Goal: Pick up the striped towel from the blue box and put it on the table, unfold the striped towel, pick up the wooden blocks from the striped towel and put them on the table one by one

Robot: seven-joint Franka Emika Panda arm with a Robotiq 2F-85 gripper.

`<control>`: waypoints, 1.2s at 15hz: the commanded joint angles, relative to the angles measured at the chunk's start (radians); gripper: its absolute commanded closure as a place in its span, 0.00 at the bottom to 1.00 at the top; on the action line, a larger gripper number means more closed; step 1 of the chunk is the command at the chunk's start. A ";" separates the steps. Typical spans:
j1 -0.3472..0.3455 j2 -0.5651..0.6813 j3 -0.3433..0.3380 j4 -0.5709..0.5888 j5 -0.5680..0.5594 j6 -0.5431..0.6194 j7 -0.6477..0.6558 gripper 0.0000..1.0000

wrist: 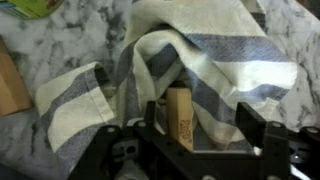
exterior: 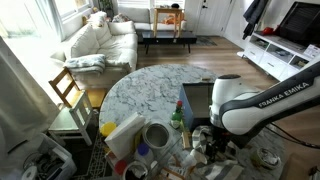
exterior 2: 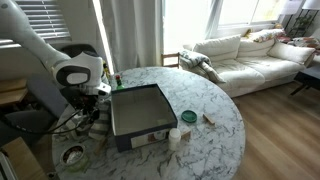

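At six o'clock in the wrist view, we see the pincer spread wide and empty, straddling an upright wooden block. The block stands on the rumpled striped towel on the marble worktop. We judge this the block-picking step; next, the pincer should close and lift.

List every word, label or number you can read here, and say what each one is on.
"FRANKA EMIKA": on the robot arm in an exterior view.
Labels on the bottles at the table edge: too small to read.
Wrist view: no readable text on the striped towel or the wooden block.
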 commanded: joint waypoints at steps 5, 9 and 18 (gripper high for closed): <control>0.009 -0.017 -0.015 -0.022 -0.053 0.043 0.058 0.31; 0.007 -0.020 -0.013 -0.024 -0.045 0.073 0.071 0.36; 0.004 -0.035 -0.020 -0.026 -0.042 0.108 0.099 0.62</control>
